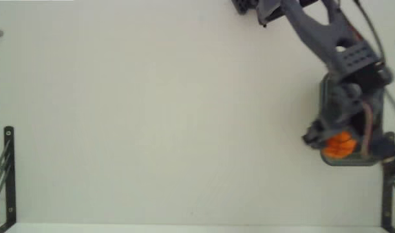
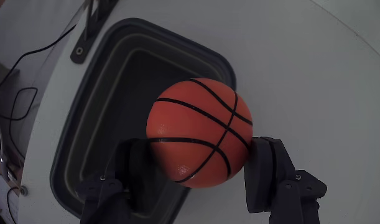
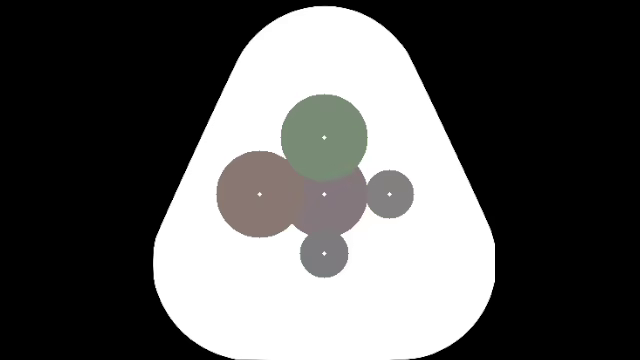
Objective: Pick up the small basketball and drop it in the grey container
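Gripper (image 2: 199, 171) is clamped on the small basketball (image 2: 199, 132), hanging over the grey container's (image 2: 90, 134) edge, looks like, above the desk (image 1: 152, 116).

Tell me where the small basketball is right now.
The small basketball is clamped in the gripper, held over the rim of the grey container; in the fixed view it shows at the right side of the table.

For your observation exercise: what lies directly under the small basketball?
Under the small basketball, held by the gripper, the grey container shows an empty-looking interior; the ball hides part of it.
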Available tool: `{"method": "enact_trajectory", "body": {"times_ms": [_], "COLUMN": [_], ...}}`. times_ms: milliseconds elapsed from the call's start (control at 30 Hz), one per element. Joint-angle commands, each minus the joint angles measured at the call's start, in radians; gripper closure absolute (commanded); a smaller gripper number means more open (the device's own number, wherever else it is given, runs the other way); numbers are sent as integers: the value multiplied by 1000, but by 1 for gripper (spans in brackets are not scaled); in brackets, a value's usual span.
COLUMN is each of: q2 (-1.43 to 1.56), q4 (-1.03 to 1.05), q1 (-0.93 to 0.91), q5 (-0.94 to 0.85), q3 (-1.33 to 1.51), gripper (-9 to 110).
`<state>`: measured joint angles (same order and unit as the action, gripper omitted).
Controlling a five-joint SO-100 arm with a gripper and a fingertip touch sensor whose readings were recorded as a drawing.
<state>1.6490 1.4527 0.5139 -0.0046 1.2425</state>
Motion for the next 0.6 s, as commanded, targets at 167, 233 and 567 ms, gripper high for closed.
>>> {"method": "enact_trajectory", "body": {"times_ms": [167,233,567], "q2": [-13,-18,-24], "q4": [-25,-26,-27], "q1": [116,127,139], "q5": [5,5,5], "q3": [-83,-87,-92], "gripper": [19,19,-9]}}
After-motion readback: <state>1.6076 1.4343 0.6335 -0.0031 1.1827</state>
